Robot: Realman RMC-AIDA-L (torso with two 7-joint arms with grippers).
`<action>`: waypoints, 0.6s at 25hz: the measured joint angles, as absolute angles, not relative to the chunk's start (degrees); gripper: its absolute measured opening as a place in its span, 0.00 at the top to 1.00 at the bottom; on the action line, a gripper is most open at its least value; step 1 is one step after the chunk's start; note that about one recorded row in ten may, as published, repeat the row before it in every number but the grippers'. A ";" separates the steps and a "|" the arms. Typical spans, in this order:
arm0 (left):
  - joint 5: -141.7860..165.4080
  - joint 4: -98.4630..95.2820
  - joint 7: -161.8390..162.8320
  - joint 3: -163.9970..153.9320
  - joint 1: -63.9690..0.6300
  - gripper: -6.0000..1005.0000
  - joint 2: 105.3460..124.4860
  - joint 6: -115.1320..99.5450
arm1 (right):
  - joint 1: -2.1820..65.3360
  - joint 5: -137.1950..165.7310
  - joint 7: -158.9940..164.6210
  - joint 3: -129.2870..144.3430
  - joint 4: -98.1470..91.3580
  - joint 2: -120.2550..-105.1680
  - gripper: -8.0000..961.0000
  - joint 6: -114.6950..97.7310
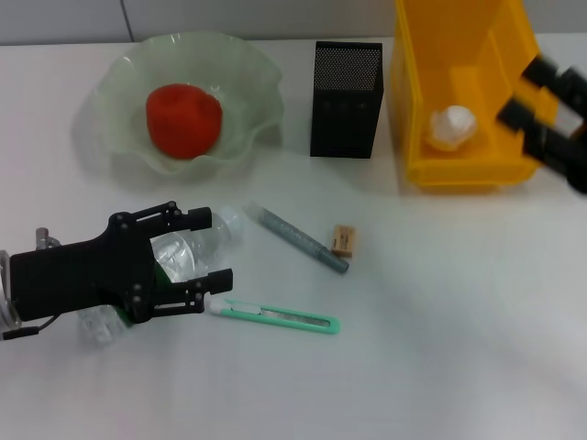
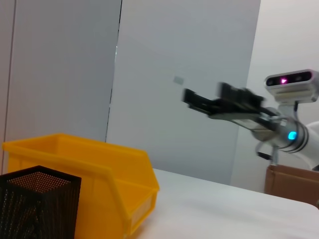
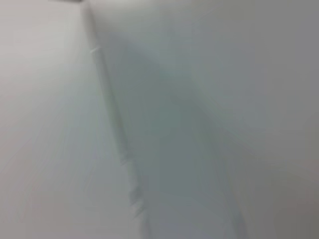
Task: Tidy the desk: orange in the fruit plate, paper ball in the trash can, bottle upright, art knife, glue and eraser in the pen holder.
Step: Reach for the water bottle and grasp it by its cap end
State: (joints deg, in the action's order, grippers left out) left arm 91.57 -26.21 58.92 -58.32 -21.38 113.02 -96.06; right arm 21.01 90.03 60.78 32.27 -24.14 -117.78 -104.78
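left gripper spread wide, fingers above the lying bottle, arm low over desk. right gripper open, empty, just right of yellow bin.

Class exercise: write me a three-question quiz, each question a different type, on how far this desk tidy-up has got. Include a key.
1. True or false: the orange lies in the fruit plate.
2. What sits in the yellow bin? A) eraser B) paper ball C) glue
3. Fill in: the left gripper is above the lying ____.

Key:
1. True.
2. B, the paper ball; the right gripper is beside the bin.
3. Bottle. The knife, glue and eraser remain outside the pen holder.
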 joint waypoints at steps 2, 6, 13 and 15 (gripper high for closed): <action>91.57 -26.21 58.97 -58.29 -21.46 0.22 113.02 -96.03 | 20.94 92.84 60.99 32.19 -25.35 -117.60 0.18 -105.96; 91.57 -26.19 59.31 -58.27 -21.51 0.22 113.02 -95.67 | 21.01 102.59 60.53 32.01 -28.77 -117.35 0.18 -107.34; 91.57 -26.49 60.56 -58.27 -21.57 0.22 112.95 -95.30 | 21.84 112.92 58.10 32.11 -29.84 -117.11 0.18 -104.32; 91.57 -26.52 60.97 -58.27 -21.62 0.22 112.85 -95.22 | 21.63 113.45 56.82 32.19 -29.36 -117.35 0.18 -101.95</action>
State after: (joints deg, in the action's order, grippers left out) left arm 91.57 -26.52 60.97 -58.27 -21.62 112.85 -95.22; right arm 21.63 113.45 56.82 32.19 -29.36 -117.35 -101.95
